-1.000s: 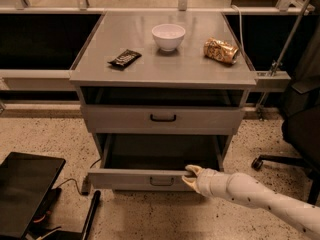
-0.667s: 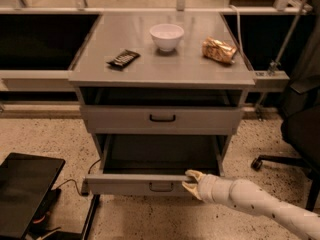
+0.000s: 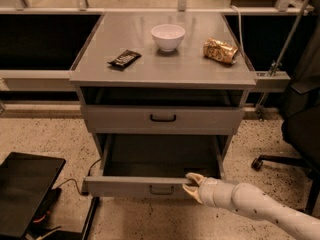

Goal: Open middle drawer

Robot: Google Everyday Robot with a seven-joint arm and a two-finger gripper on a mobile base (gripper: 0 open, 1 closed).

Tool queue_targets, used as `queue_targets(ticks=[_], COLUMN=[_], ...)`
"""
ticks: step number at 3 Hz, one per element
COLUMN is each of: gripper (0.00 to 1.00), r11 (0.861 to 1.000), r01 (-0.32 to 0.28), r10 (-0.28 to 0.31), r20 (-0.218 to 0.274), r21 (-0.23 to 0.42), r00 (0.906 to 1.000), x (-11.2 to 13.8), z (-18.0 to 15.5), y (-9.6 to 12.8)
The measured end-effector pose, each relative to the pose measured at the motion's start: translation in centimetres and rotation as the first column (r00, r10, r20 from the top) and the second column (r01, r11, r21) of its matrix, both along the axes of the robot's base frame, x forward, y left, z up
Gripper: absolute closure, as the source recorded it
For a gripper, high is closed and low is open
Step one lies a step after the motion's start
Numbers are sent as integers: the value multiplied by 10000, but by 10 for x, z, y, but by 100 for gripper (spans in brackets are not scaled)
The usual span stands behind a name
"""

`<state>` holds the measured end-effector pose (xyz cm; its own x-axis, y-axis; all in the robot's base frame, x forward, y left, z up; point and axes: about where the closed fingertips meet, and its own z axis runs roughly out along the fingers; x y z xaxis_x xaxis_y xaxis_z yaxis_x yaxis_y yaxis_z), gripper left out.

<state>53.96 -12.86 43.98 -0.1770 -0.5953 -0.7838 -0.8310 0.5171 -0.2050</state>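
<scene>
The middle drawer is a wide, shallow grey drawer with a small black bar handle. It stands pulled out toward me, and its dark inside is bare. Above it, the taller-fronted top drawer is closed. The lowest drawer is hidden under the open one. My gripper, on a white arm coming from the lower right, sits at the middle drawer's front rim just right of the handle. One finger lies over the rim and the other is on the front face, so the fingers pinch the drawer front.
On the cabinet top are a white bowl, a crumpled gold snack bag and a dark snack bar. A black flat object with cables lies on the floor at left. An office chair stands at right.
The middle drawer has slid further out toward me, and my gripper has moved with it while staying on its front rim.
</scene>
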Motion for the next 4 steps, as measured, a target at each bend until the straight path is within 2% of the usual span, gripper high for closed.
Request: queue_targets(ticks=[3, 4], gripper=[100, 100], r11=[9998, 9992], r01=[-18, -33], r10=[20, 39], r20=[-75, -147], r21=[199, 404], r00=[10000, 9999], x=[-15, -29], z=[6, 3], y=[0, 0])
